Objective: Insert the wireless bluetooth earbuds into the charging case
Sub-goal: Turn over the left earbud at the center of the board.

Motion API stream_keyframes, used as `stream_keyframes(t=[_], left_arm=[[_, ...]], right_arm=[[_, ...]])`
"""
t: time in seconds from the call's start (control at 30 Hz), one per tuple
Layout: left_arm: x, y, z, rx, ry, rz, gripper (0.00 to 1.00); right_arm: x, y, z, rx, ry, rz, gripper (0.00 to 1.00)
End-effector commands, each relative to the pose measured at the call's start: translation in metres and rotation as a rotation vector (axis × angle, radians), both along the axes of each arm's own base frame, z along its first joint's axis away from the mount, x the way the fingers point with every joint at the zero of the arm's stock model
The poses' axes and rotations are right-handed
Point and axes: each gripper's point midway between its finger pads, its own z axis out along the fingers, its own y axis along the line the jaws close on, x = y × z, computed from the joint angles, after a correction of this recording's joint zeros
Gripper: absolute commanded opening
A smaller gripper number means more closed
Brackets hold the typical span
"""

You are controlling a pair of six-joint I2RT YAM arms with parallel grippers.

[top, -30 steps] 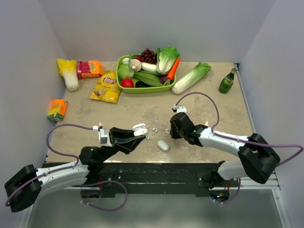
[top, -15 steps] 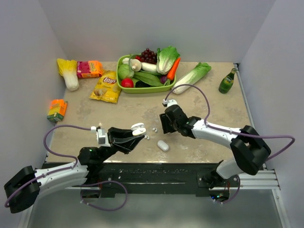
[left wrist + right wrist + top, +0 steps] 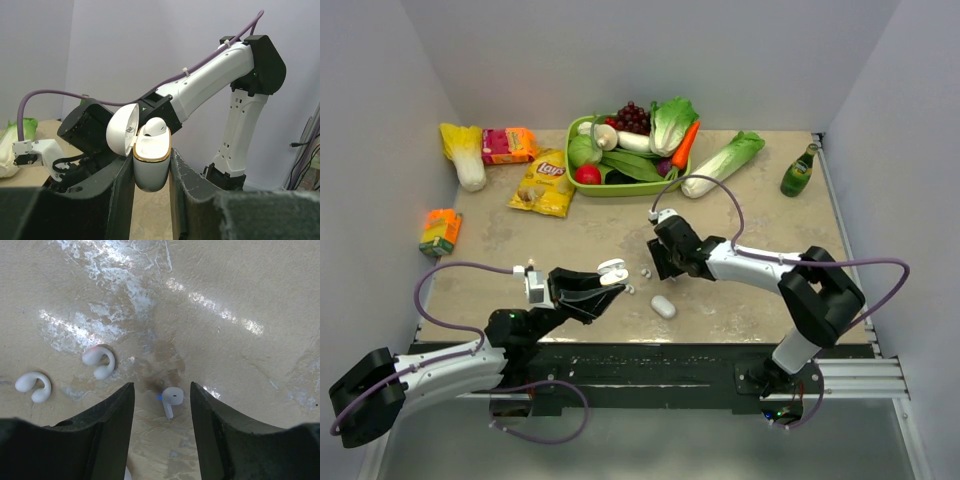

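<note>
One glossy stemmed earbud [image 3: 171,399] lies between parted right jaws; left jaws clench rounded case [image 3: 151,172].

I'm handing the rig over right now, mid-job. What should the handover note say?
Left hand: shut on the charging case, held upright, lid open; one bud appears seated inside.
Right hand: open, low over the table, a stemmed earbud between its fingers, not gripped.
Two hook-shaped buds lie loose beside it; a closed white case lies on the table.
Left to do: grasp the stemmed earbud and seat it in the held case.
</note>
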Motion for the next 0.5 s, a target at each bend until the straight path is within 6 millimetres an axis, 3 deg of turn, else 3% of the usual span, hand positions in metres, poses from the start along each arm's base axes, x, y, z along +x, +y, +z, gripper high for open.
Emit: stream_keyframes(t=[0.0, 0.23, 0.47], left_arm=[[-0.0156, 0.0207, -0.0660, 0.059, 0.033, 0.000, 0.00], [-0.0154, 0.0189, -0.0674, 0.070, 0.032, -0.003, 0.00], [-0.0164, 0.0185, -0.0668, 0.070, 0.026, -0.008, 0.00]], right_arm=[[0.0080, 0.0080, 0.0051, -0.007, -0.012, 0.030, 0.50], [0.0088, 0.0005, -0.0044, -0.074, 0.019, 0.010, 0.47], [0.0107, 0.0030, -0.0018, -0.135, 0.050, 0.011, 0.47]])
